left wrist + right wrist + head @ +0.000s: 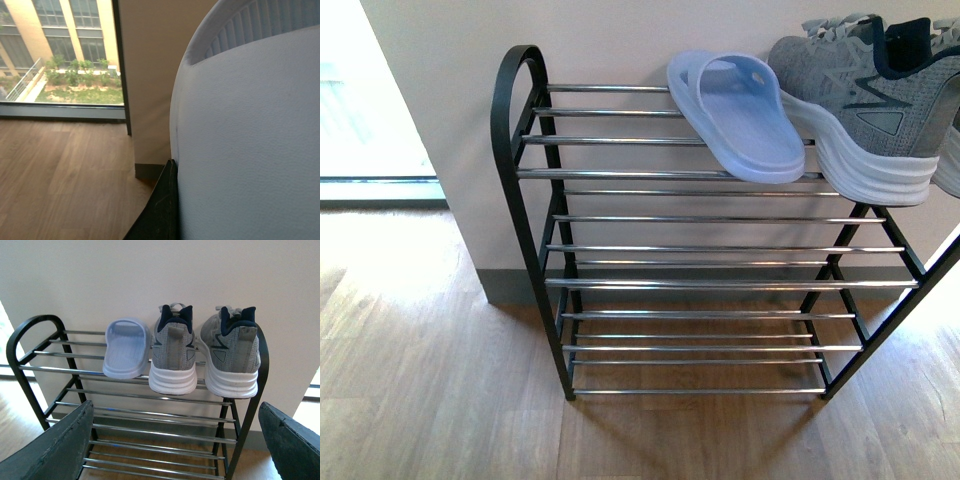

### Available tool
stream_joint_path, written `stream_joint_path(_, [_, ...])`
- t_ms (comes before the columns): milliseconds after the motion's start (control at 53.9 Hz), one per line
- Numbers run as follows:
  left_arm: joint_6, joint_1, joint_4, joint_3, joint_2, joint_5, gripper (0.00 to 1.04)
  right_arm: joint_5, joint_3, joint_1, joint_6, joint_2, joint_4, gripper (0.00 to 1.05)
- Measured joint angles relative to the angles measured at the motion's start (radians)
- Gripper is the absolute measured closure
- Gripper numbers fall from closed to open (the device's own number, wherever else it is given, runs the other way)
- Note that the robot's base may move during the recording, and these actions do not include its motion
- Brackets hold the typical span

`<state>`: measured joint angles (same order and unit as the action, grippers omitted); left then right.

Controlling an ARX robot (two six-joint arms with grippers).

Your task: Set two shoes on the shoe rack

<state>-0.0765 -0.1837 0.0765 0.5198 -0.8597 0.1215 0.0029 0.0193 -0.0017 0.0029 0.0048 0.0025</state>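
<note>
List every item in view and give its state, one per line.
Slide sandal: lying on the top shelf, sole down, left of the sneakers.
Grey sneakers: both upright on the top shelf, heels outward.
Second sandal: gripped by the left gripper, off the rack.
Shoe rack: standing, lower shelves bare.
Right gripper: open, holding nothing.

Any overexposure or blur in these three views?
Front view: window area at far left is blown out white. Left wrist view: pale slide sandal fills the right half of the frame, soft from closeness. Right wrist view: sharp and evenly lit on the shoe rack.

Wood floor [430, 380], cream wall [610, 40], window [65, 50] showing garden, building.
</note>
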Motion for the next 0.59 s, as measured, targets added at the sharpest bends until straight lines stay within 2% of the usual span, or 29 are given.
stream_joint_path(260, [0.009,-0.061,0.022,0.295,-0.503,-0.012,1.03,0.0,0.0,0.0,0.0,0.0,0.0,0.09])
stream_joint_path(594, [0.005,-0.14,-0.019,0.586,-0.833,0.032,1.03,0.0,0.0,0.0,0.0,0.0,0.0,0.09])
